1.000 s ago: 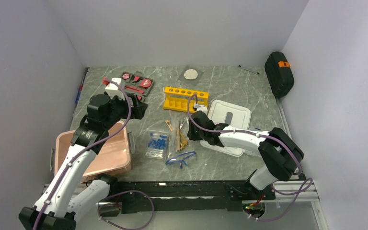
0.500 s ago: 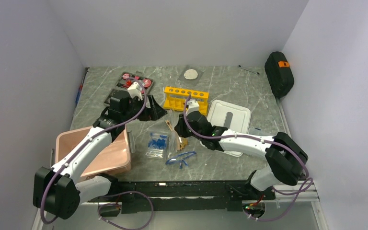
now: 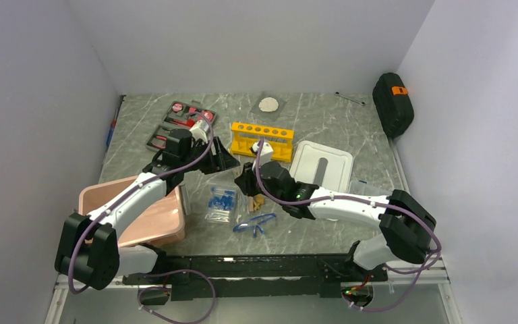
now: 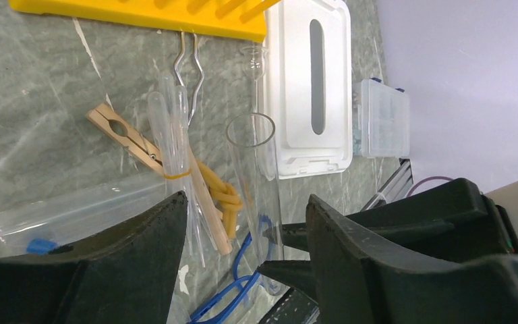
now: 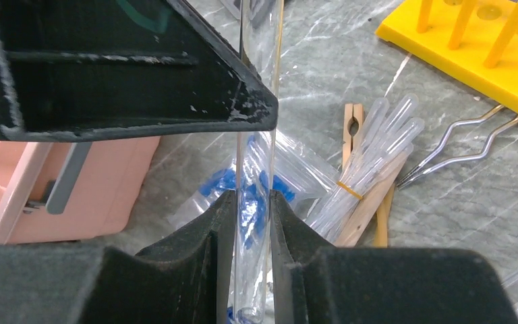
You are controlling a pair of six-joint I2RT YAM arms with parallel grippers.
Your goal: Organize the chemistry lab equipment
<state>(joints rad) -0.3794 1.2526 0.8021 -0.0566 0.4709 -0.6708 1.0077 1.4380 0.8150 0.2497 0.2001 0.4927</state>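
My right gripper (image 5: pixel 251 202) is shut on a clear glass test tube (image 5: pixel 253 229), held upright near its rounded bottom. In the left wrist view the tube (image 4: pixel 260 175) stands between the jaws of my left gripper (image 4: pixel 246 202), which is open with a gap on each side. The two grippers meet mid-table, left gripper (image 3: pixel 233 162) and right gripper (image 3: pixel 244 181). Behind them stands the yellow rack (image 3: pixel 262 140). Below lie the bag of blue-capped tubes (image 3: pixel 222 202), the wooden clamps (image 3: pixel 255 197) with a banded bundle of tubes (image 4: pixel 172 135), and the blue safety glasses (image 3: pixel 256 224).
A pink bin (image 3: pixel 155 216) sits at the front left. A white lid (image 3: pixel 322 169) and a clear parts box (image 4: pixel 381 118) lie to the right. The red-and-black tool kit (image 3: pixel 182 118) is at the back left, a black case (image 3: pixel 392 102) at the far right wall.
My left arm swung right from beside the tool kit to the test tube, and its jaws have narrowed. The right gripper shifted left with the tube in it.
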